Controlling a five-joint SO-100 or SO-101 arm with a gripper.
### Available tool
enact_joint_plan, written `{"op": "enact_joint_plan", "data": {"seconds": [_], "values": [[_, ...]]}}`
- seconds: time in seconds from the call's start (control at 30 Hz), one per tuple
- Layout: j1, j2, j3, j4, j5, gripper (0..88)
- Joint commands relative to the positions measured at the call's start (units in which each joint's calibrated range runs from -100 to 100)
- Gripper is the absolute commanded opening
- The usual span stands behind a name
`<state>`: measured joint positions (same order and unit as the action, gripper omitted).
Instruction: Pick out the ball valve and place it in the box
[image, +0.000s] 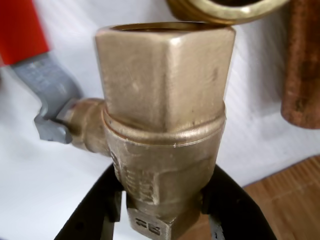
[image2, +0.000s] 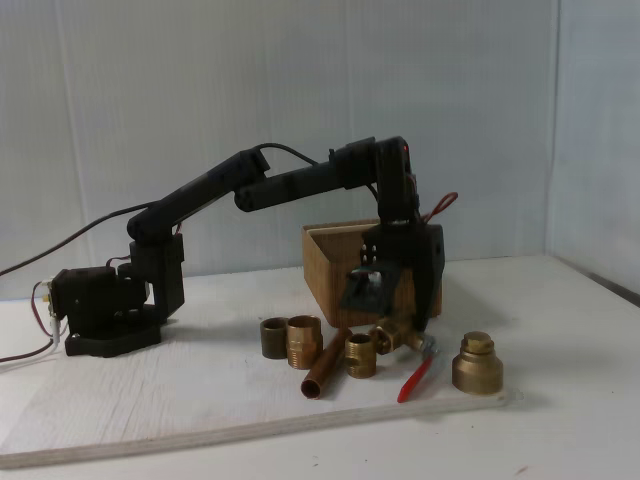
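Note:
The ball valve (image: 165, 100) is a knobbly brass body with a grey lever neck and a red handle (image: 20, 30). It lies on the white board in front of the box (image2: 325, 270), its red handle (image2: 417, 375) pointing toward the board's front edge. My gripper (image: 165, 175) reaches down over the valve (image2: 393, 335), and its black fingers (image: 107, 205) press against both sides of the valve's near end. In the fixed view the gripper (image2: 400, 325) stands just in front of the box's near wall. A ribbed wooden surface (image: 292, 192), apparently that wall, shows at the wrist view's lower right.
A copper pipe (image2: 325, 372) lies left of the valve and appears at the wrist view's right edge (image: 302, 60). Short brass sleeves (image2: 304, 340) stand around it, one (image2: 360, 355) close beside the valve. A stepped brass cap fitting (image2: 476, 363) stands to the right.

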<state>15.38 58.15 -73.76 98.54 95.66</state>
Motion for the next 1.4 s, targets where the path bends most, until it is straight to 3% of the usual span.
{"op": "enact_joint_plan", "data": {"seconds": [0.0, 0.83, 1.37], "values": [[-0.10, -4.36, -6.65, 0.60, 0.15, 3.1], [-0.62, -4.44, -24.52, 0.60, -0.94, 2.9], [-1.43, -6.73, -24.61, 0.60, -0.99, 2.9]]}}
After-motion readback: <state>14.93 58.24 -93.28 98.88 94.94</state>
